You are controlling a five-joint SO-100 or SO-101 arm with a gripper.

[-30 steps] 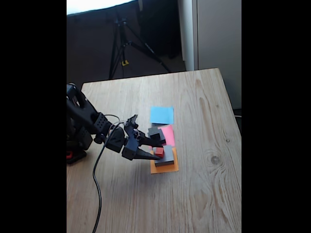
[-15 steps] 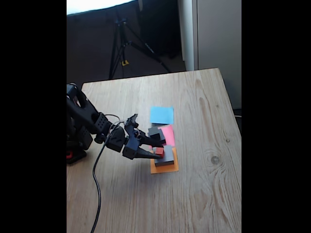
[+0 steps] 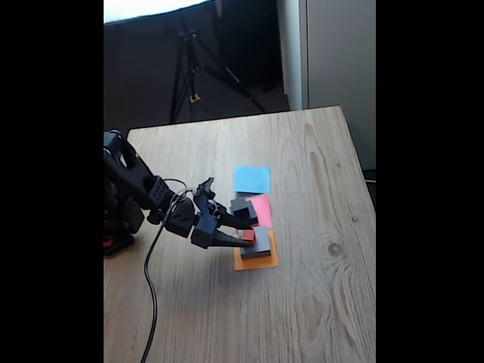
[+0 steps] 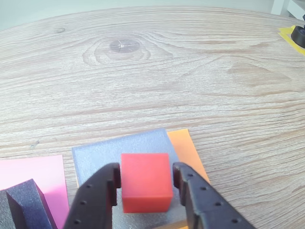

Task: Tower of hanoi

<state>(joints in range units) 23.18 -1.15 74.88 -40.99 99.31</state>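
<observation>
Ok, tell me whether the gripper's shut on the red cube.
Shut on the red cube: both fingers press its sides.

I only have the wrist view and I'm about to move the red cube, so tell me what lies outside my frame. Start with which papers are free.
Observer: In the fixed view a blue paper square lies past the pink paper square, with nothing on it.
Operator: Say what the dark block at my lower left is.
Observer: It is a dark grey block standing on the pink square, beside the grey block that carries your red cube.
Operator: Report the gripper.
Observer: The gripper has a finger at each side of the cube; in the fixed view the arm reaches in from the table's left edge, its cable trailing toward the camera.
</observation>
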